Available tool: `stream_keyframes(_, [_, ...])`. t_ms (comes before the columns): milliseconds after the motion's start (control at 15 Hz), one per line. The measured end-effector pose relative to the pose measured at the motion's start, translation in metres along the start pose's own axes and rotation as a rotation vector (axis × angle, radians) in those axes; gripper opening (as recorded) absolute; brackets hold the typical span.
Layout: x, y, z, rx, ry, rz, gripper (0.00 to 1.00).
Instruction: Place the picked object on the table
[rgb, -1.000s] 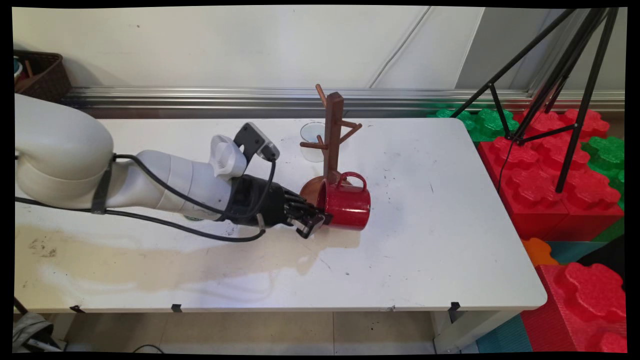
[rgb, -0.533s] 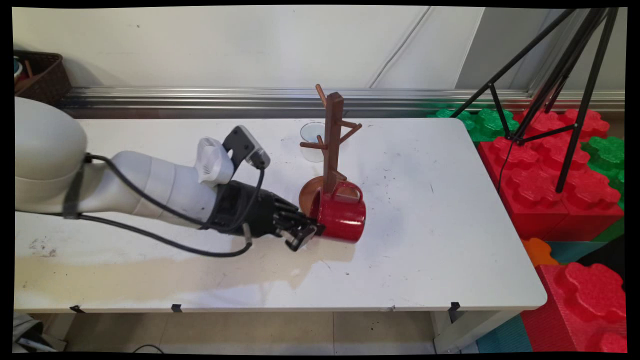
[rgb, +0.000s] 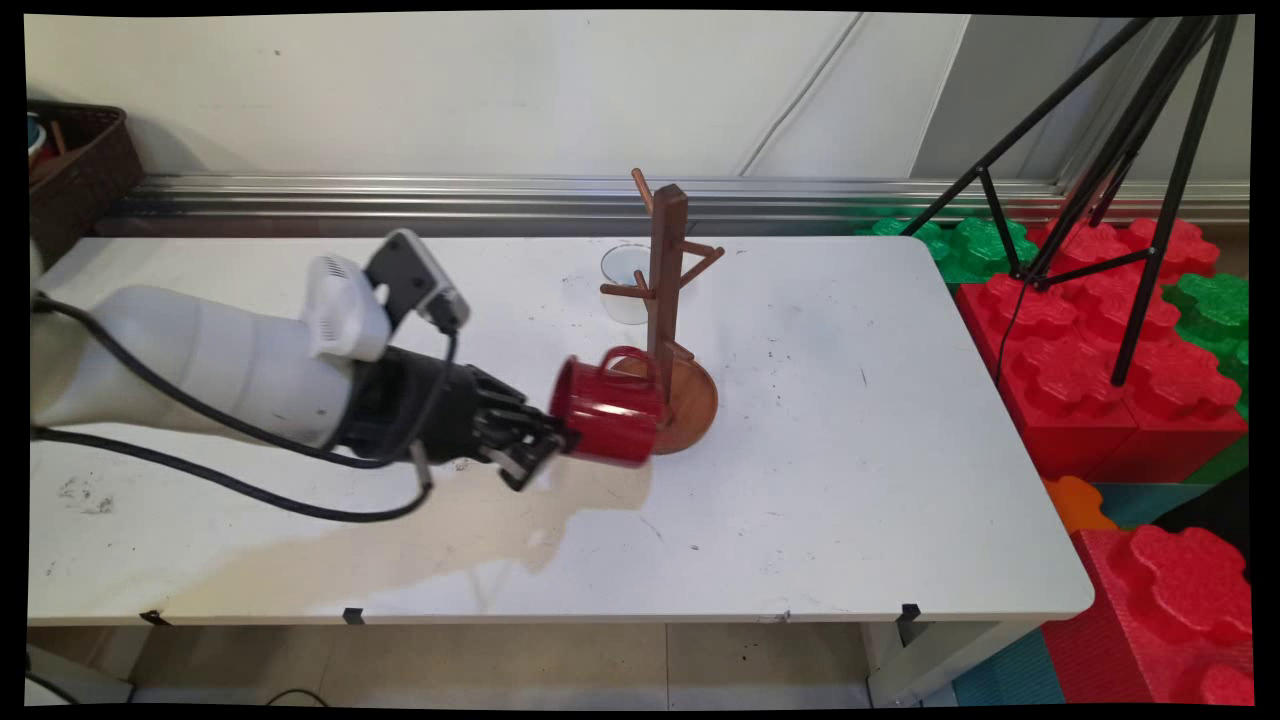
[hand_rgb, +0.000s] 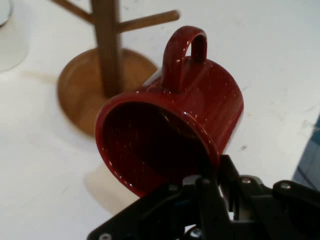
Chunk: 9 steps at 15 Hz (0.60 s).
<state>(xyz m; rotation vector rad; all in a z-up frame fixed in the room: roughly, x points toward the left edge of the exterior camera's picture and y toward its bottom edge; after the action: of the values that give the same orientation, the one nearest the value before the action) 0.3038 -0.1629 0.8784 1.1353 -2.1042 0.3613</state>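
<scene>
Red mug held sideways by its rim, clear of the bench

The pincer (rgb: 545, 447) is clamped on the lower rim of the red mug (rgb: 607, 411), which hangs on its side, handle up, in front of the wooden mug tree (rgb: 664, 300). It looks rigid, glossy and probably slippery, so a rim pinch may swivel; the handle offers surer purchase.

A robot test lab: a white arm (rgb: 200, 365) is working at a scuffed white table (rgb: 850, 480), with a camera tripod (rgb: 1120, 170) standing over giant foam blocks (rgb: 1120, 400).
</scene>
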Motion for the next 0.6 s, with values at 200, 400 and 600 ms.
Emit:
stream_keyframes(200, [-0.003, -0.014, -0.022, 0.060, -0.026, 0.006, 0.00])
stream_keyframes(400, [-0.005, -0.027, -0.038, 0.108, -0.038, 0.016, 0.00])
stream_keyframes(600, [-0.005, -0.041, -0.052, 0.141, -0.059, 0.038, 0.00])
